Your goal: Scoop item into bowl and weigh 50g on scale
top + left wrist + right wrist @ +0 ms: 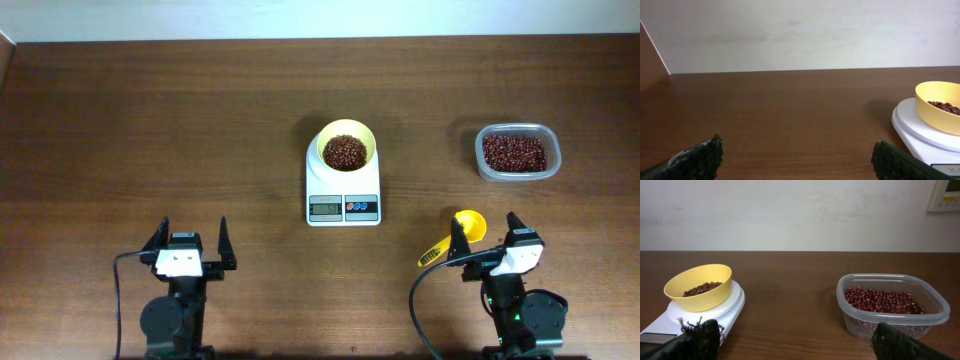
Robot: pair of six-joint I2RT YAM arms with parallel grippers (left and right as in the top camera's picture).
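The yellow bowl sits on the white scale at mid table and holds a heap of red-brown beans. The bowl on the scale shows at the right of the left wrist view, and the bowl on the scale at the left of the right wrist view. More beans fill a clear tub, also in the right wrist view. My left gripper is open and empty at the front left. My right gripper is open and empty at the front right.
A small yellow handled scoop lies on the table just left of my right gripper, in front of the tub. A white wall runs behind the table's far edge. Bare wood lies between the scale and the tub.
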